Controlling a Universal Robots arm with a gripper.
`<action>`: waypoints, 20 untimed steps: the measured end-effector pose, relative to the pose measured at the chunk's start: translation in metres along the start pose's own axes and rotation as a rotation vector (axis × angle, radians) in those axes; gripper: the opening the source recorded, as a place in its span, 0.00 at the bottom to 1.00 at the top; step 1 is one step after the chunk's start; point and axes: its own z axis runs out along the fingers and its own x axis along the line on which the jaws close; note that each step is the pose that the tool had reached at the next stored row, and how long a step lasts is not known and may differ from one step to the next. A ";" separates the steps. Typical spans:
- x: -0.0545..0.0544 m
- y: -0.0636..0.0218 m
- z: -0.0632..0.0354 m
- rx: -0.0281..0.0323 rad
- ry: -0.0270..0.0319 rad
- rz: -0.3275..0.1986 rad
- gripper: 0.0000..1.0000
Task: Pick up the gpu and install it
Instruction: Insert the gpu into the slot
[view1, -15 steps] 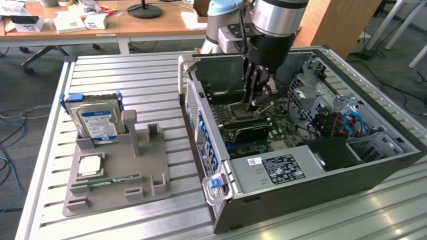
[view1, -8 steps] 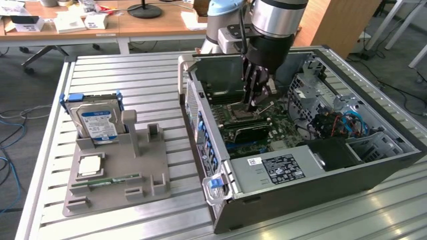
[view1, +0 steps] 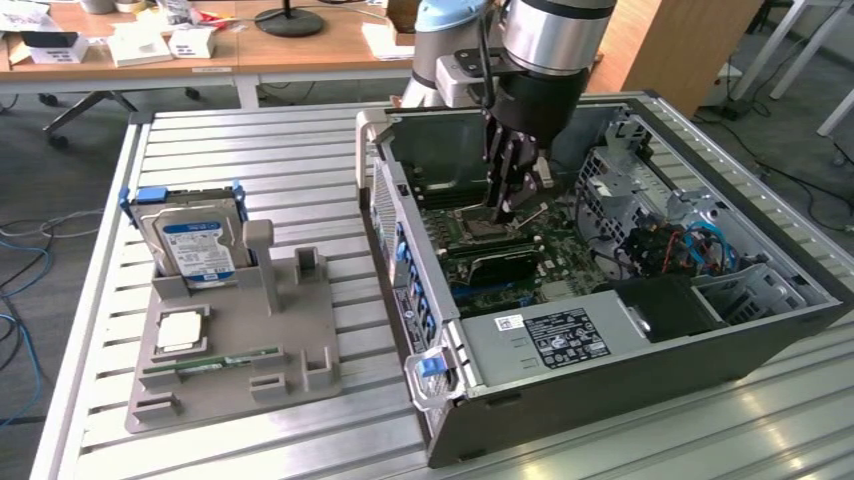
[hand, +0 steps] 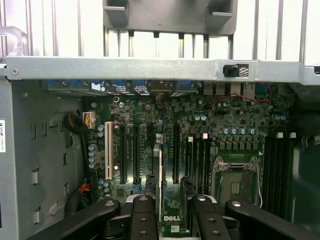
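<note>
The gpu (view1: 501, 268) is a dark flat card standing on edge over the green motherboard (view1: 567, 250), inside the open computer case (view1: 641, 350). My gripper (view1: 514, 222) reaches down into the case from above and sits right over the card. In the wrist view the gpu (hand: 160, 180) shows edge-on as a thin pale strip running between the expansion slots (hand: 135, 152). My gripper (hand: 171, 205) straddles it, with one black finger (hand: 142, 215) close on each side, but it is part open, not shut on the card. I cannot tell whether the card is seated in a slot.
A grey parts fixture (view1: 234, 375) stands on the slatted table at the exterior view's left. It carries a silver hard drive (view1: 198, 245), a processor (view1: 180, 332) and a green memory stick (view1: 214, 363). The case holds the power supply (view1: 554, 335), drive cages (view1: 667, 215) and the processor socket (hand: 235, 185).
</note>
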 end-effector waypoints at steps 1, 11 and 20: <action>0.000 0.0000 0.0000 0.0000 0.0000 0.000 0.33; 0.000 0.0001 0.0081 -0.0001 0.0002 0.000 0.33; 0.000 -0.0039 0.0102 0.0000 0.0001 0.000 0.33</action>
